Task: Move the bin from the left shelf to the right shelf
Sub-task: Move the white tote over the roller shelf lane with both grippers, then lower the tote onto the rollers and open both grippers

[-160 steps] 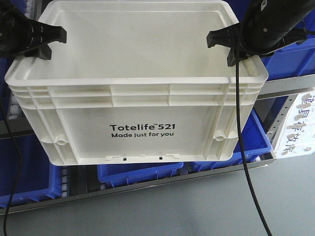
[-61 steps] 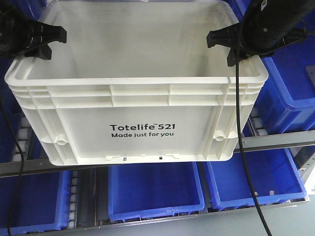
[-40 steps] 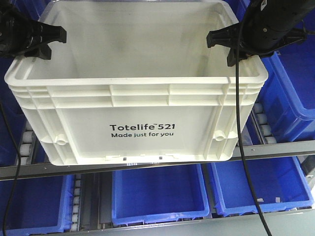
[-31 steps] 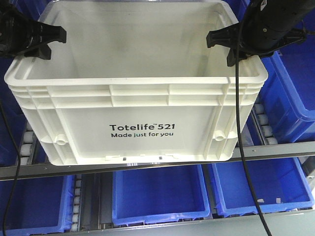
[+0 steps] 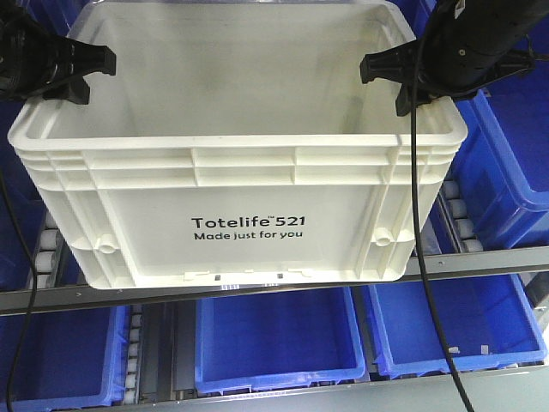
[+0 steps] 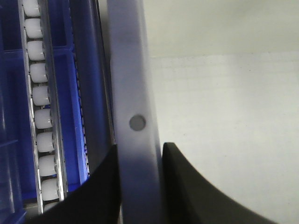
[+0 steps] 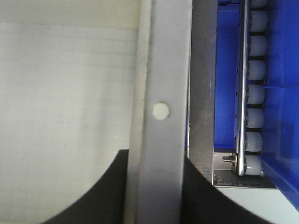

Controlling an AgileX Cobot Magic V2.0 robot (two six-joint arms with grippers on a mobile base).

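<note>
The white bin, printed "Totelife 521", fills the middle of the front view, level and empty. My left gripper is shut on its left rim and my right gripper on its right rim. In the left wrist view the black fingers stand on both sides of the bin's rim, around my left gripper. In the right wrist view my right gripper pinches the bin's rim the same way. The bin's bottom edge overlaps a grey shelf rail; whether it rests there is unclear.
Blue bins sit on the lower shelf level and at the right. White roller tracks run beside the bin. Black cables hang from both arms.
Since 2.6 s ago the shelves behind have shifted: the paper sign at the right has left the view and blue bins replaced it. The grip is unchanged. Nothing has moved over the last half second.
</note>
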